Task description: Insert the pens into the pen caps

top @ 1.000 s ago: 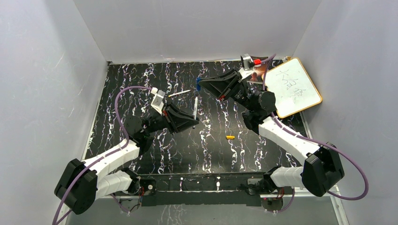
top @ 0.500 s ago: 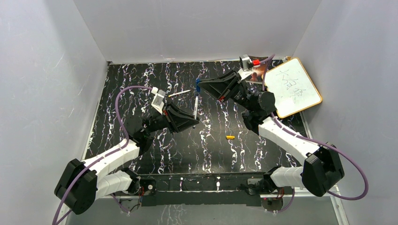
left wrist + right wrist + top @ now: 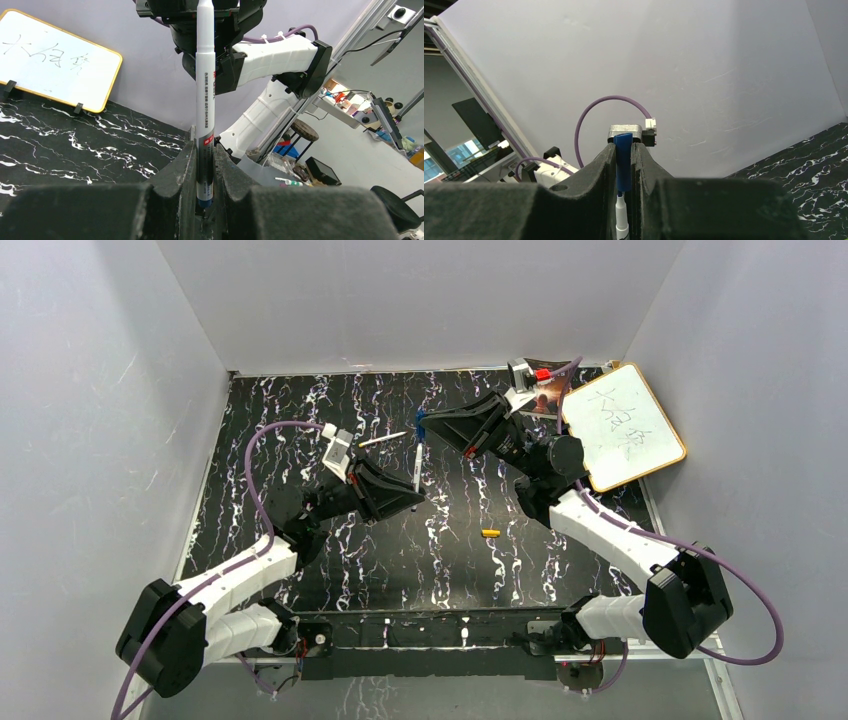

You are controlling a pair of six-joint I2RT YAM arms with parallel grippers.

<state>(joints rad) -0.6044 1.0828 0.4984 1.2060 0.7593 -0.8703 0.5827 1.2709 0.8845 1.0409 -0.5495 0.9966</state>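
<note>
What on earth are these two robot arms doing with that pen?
They are capping a pen. The left claw grips a white pen, and the right claw pinches a small blue cap. The pen's tip is lined up at the cap's open end, seemingly just going in but not fully seated. A second pen and a yellow cap lie loose on the black marbled table.
</note>
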